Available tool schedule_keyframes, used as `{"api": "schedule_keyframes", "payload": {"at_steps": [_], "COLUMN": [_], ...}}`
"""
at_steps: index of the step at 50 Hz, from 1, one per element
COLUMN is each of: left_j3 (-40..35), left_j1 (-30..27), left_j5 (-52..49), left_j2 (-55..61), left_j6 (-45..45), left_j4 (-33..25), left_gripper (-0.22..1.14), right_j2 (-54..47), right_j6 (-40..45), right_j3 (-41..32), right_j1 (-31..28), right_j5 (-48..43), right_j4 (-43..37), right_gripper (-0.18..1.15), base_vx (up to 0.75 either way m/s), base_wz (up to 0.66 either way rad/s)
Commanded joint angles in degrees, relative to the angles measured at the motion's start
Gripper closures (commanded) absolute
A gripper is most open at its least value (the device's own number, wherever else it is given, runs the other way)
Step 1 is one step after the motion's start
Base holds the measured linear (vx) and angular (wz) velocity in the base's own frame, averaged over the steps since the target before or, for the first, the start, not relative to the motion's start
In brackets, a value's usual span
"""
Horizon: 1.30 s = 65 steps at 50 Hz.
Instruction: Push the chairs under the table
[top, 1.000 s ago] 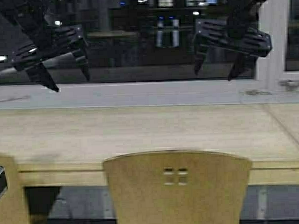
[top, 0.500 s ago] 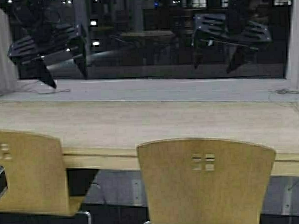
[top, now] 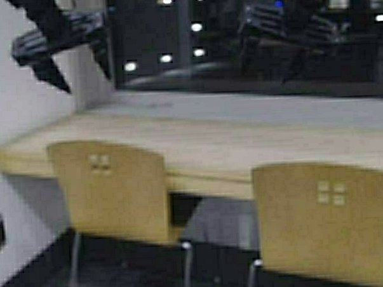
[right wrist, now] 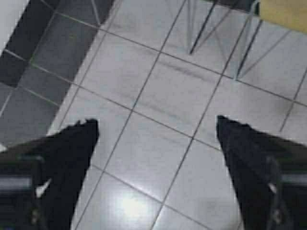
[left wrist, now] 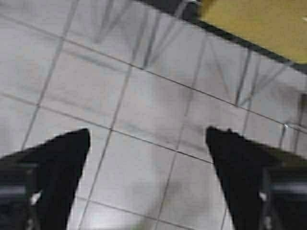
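Dark window (top: 250,39) with light spots, seemingly reflections; tiled floor (left wrist: 144,105).

I see two tan plywood chairs (top: 111,191) (top: 328,223), upright, backs toward me, chrome legs | both just before the front edge of the pale wood tabletop (top: 198,146) | seats partly under it

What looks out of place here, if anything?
Nothing looks spilled or damaged. The two chairs, the left one and the right one, stand upright at the table. Both grippers, left and right, hang open above, holding nothing.
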<state>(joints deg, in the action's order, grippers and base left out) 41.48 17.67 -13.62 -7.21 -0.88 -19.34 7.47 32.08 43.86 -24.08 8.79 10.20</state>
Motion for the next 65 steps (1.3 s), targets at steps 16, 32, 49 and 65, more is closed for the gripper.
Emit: {"api": "schedule_keyframes", "payload": {"at_steps": [16,32,49,65], "left_j3": [-1.1,-1.7,-0.8,-0.2], "left_j1": [0.4,0.3,0.3,0.3], "left_j5": [-0.4,0.4,0.4,1.0], "left_j2": [-2.4,-1.6,-2.4,-2.4], "left_j6": [0.4,0.5,0.0,-0.3], "left_j4": [0.1,0.2,-0.4,-0.7], "left_gripper": [-0.11,-0.11,-0.11,-0.11], "right_j2": [-1.8,-0.7,0.6,-0.3], "right_j6": [-0.3,-0.4,-0.4,-0.9], "right_j3": [-1.8,-1.8,-1.7,-1.9], "right_j1": [0.4,0.4,0.4,0.7], "right_j5": [-0.5,-0.5,-0.5,-0.5], "right_j4": [0.4,0.5,0.5,1.2], "right_gripper": [-0.07,-0.07,-0.07,-0.07], "base_vx": [-0.34,-0.38,-0.39,-0.38], "base_wz": [0.16,0.29,0.16,0.07]}}
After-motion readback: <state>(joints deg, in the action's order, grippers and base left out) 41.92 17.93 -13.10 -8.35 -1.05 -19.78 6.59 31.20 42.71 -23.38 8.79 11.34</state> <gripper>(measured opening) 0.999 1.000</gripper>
